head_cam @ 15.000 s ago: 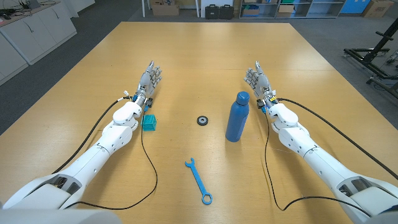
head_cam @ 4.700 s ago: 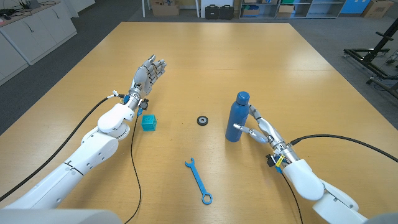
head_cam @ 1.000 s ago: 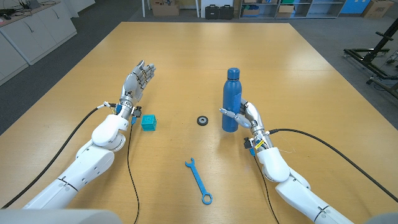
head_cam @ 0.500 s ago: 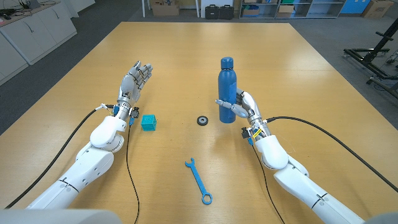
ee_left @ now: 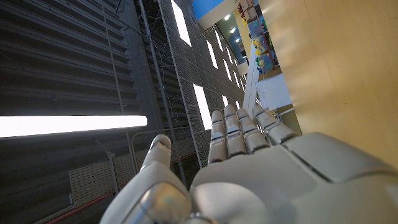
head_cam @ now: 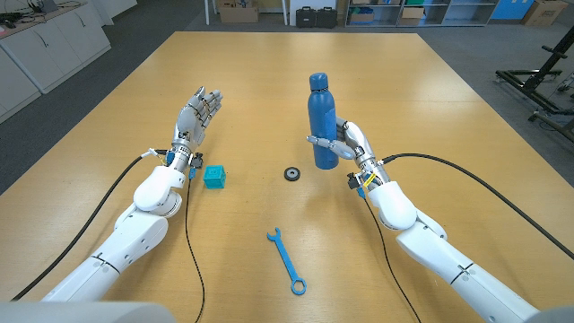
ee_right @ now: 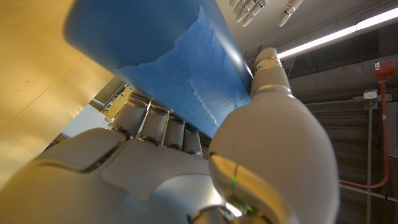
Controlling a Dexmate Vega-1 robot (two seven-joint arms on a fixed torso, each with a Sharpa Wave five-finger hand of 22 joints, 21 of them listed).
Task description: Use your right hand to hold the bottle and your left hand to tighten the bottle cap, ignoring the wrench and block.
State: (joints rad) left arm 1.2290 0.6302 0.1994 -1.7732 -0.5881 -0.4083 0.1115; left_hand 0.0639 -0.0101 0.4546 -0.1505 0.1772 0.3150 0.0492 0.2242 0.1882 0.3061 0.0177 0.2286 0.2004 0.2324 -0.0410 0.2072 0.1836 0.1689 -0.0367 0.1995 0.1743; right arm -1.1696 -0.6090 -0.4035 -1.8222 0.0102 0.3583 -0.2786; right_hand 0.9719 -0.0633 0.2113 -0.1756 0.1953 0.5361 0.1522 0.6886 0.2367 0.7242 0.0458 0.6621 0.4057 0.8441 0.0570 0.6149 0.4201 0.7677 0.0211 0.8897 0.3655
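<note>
1. Head view: bottle (head_cam: 322, 121) is being gripped low on its body by the right hand (head_cam: 345, 146), upright, right of table centre; its base appears to be off the surface.
2. Rigid, smooth, likely slippery body is being judged; the cap (head_cam: 317, 82) should be taken from above.
3. Left hand (head_cam: 195, 115) is being held spread and empty, far left.
4. Wooden table (head_cam: 430, 108) is being used; shelving and boxes are showing beyond.

Bottle (ee_right: 168, 56) base showing and cap hidden in the right wrist view, fingers (ee_right: 155, 124) partly behind it
</note>
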